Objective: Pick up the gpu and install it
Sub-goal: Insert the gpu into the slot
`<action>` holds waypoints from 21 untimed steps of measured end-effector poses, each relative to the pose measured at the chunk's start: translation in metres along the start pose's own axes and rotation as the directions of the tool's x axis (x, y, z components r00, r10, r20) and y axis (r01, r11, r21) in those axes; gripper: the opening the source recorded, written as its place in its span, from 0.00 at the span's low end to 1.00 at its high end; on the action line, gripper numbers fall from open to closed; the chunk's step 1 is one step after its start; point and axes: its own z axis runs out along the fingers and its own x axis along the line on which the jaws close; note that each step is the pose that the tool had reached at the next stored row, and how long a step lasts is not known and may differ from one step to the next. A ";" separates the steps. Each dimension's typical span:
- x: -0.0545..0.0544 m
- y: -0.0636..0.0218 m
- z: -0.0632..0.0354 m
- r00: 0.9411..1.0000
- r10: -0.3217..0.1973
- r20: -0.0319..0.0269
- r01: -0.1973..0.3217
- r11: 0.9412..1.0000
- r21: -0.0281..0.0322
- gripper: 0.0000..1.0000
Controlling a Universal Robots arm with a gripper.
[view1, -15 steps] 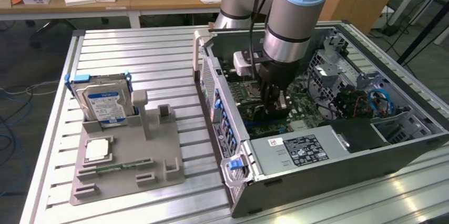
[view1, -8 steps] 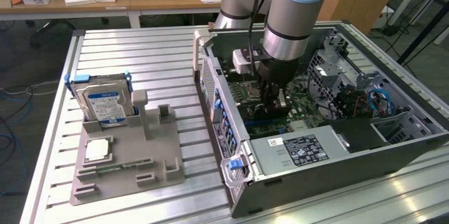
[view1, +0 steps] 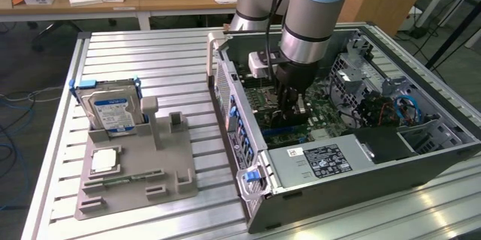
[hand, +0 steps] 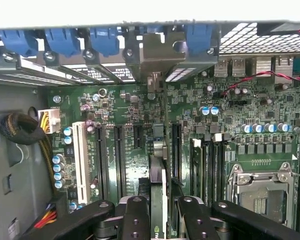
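Note:
Inside the open computer case (view1: 353,181), my gripper (view1: 288,105) reaches down over the green motherboard (view1: 319,119). It is shut on the gpu (view1: 283,119), which stands on edge below the fingers. In the wrist view the gpu (hand: 158,165) shows edge-on as a thin strip between the two black fingers (hand: 136,215), running along a black slot on the motherboard (hand: 230,115). Its grey metal end bracket (hand: 157,52) sits against the case's rear opening, between the blue latches (hand: 60,40). Whether the card's edge sits fully in the slot is hidden.
A grey fixture tray (view1: 135,189) lies at the exterior view's left, holding the blue-labelled hard drive (view1: 112,110), a processor chip (view1: 105,161) and a green memory stick (view1: 124,179). Near the card are a white slot (hand: 81,155), the processor socket (hand: 262,192) and a cable bundle (hand: 22,130).

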 end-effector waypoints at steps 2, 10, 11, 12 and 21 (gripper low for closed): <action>0.000 0.0000 0.0002 1.000 0.000 -0.001 0.000 1.000 0.000 0.27; 0.000 0.0002 0.0041 1.000 0.000 -0.006 0.000 1.000 0.002 0.27; 0.000 0.0002 0.0044 1.000 0.000 -0.006 0.000 1.000 0.002 0.27; 0.000 0.0002 0.0045 1.000 0.000 -0.006 0.000 1.000 0.002 0.27; 0.000 0.0002 0.0046 1.000 0.000 -0.006 0.000 1.000 0.003 0.27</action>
